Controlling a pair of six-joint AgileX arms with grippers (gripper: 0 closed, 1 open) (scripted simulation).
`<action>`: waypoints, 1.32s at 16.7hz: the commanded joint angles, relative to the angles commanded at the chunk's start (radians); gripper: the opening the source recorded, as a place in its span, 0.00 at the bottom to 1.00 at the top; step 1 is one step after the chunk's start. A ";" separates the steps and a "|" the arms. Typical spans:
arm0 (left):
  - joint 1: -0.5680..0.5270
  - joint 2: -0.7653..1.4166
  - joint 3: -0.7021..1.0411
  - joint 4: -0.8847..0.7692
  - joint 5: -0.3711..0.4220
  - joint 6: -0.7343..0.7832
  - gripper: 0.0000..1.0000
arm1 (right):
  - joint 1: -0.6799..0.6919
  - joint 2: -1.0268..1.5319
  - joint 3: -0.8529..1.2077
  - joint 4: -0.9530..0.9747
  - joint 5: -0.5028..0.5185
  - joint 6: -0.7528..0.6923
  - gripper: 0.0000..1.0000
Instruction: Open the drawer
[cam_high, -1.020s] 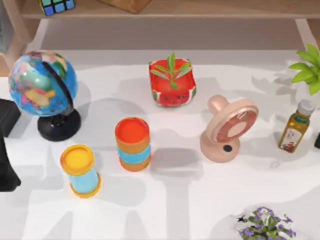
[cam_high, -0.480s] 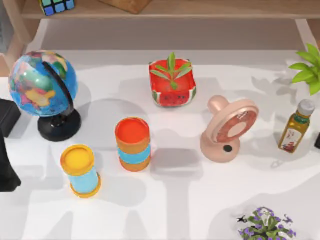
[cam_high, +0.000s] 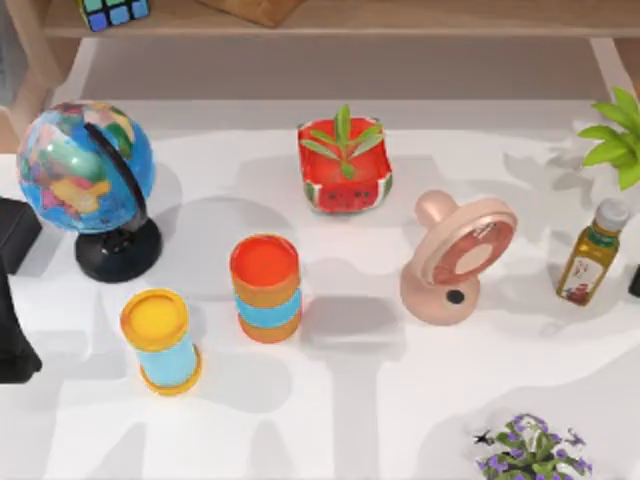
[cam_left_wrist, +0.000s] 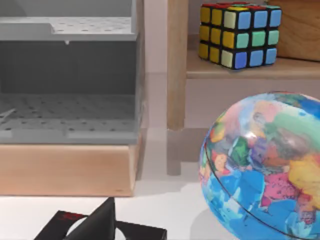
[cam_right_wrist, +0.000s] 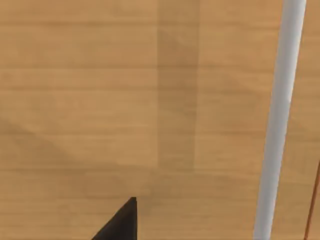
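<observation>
Presently, you find the drawer (cam_right_wrist: 100, 100) in the right wrist view as a flat wooden face with the grain running crosswise, and it stands close in front of the right gripper (cam_right_wrist: 122, 222). A pale bar handle (cam_right_wrist: 277, 120) crosses that face from one edge of the picture to the opposite edge. The handle's long axis is set nearly square to the grain and leans slightly. The gripper's dark tip lies apart from the handle and does not touch it. You cannot tell whether this tool is apart or together.

The left arm (cam_high: 15, 300) sits parked at the left edge of the top view, beside the globe (cam_high: 85, 170). In the left wrist view, the left gripper (cam_left_wrist: 102, 222) is low over the white table (cam_high: 350, 400) and faces a grey perforated rack (cam_left_wrist: 65, 75) on a wooden base. The globe and a puzzle cube (cam_left_wrist: 240, 32) on a shelf are off to one side. You cannot tell this tool's state either.

Two capped cylinders, one with a yellow lid (cam_high: 155, 320) and one with an orange lid (cam_high: 265, 262), stand at centre-left of the top view.
</observation>
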 joint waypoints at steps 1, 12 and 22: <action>0.000 0.000 0.000 0.000 0.000 0.000 1.00 | 0.000 0.000 0.000 0.000 0.000 0.000 0.62; 0.000 0.000 0.000 0.000 0.000 0.000 1.00 | 0.000 0.000 0.000 0.000 0.000 0.000 0.00; 0.000 0.000 0.000 0.000 0.000 0.000 1.00 | -0.020 -0.036 -0.076 0.041 -0.019 0.002 0.00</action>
